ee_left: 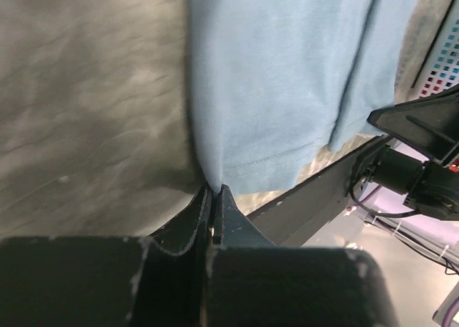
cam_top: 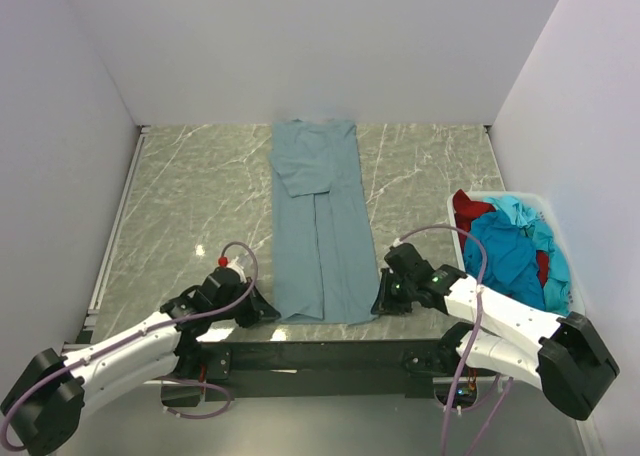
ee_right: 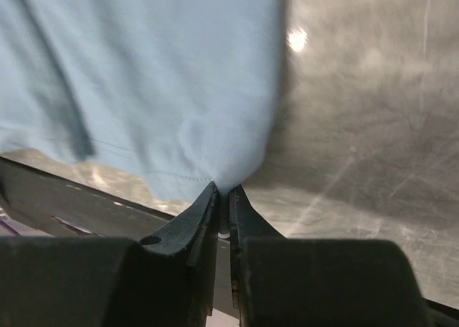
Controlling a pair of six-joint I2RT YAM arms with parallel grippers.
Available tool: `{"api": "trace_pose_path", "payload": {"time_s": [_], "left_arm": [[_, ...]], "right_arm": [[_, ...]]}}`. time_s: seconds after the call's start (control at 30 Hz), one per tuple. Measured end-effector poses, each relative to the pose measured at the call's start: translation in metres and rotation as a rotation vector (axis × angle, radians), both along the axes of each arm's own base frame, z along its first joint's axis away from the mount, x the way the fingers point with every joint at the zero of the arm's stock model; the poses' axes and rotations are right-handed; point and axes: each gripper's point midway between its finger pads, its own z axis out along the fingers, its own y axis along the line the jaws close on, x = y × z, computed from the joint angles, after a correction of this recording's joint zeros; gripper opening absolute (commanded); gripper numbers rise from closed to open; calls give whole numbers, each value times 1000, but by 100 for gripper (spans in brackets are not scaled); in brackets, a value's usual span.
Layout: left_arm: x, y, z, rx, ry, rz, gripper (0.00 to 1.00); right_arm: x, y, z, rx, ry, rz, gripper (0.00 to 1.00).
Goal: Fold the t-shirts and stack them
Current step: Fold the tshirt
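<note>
Low, both grippers point(cam_top: 268, 314) point(cam_top: 380, 304) at t-shirt point(cam_top: 318, 226) hem

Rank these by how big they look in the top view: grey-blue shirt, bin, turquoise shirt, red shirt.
1. grey-blue shirt, laid out long
2. bin
3. turquoise shirt, bunched inside the bin
4. red shirt; only bits show, so its real size is unsure

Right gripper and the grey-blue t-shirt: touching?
Touching. Right wrist view: the right gripper has its jaws pinched on the hem corner of the t-shirt, and the cloth puckers into them.
</note>
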Motion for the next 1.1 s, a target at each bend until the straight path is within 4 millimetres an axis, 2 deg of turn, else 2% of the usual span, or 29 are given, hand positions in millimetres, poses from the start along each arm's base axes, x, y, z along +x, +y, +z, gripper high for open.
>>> {"api": "trace_pose_path", "payload": {"time_s": [0.13,0.3,0.4,0.53,0.73,0.93,1.1], "left_arm": [[11,-10,16,-10,-26,-12,0],[45,-29,59,-21,-131,-10,0],[64,-36,77,-26,-186,-5,0],[93,-33,83,2,-210,31,0],[141,-16,87,37,-234,113,0],[186,-12,110,39,-317,143,0],[212,-12,123,43,-359,132,0]], "right_arm": [[19,7,20,-4,-65,9,8],[52,17,52,-18,-168,10,8],[70,21,67,-21,-211,9,8],[98,26,85,-29,-257,-6,8],[141,29,102,-41,-307,-40,8],[177,26,113,-55,-337,-75,8],[201,23,120,-60,-354,-89,8]]}}
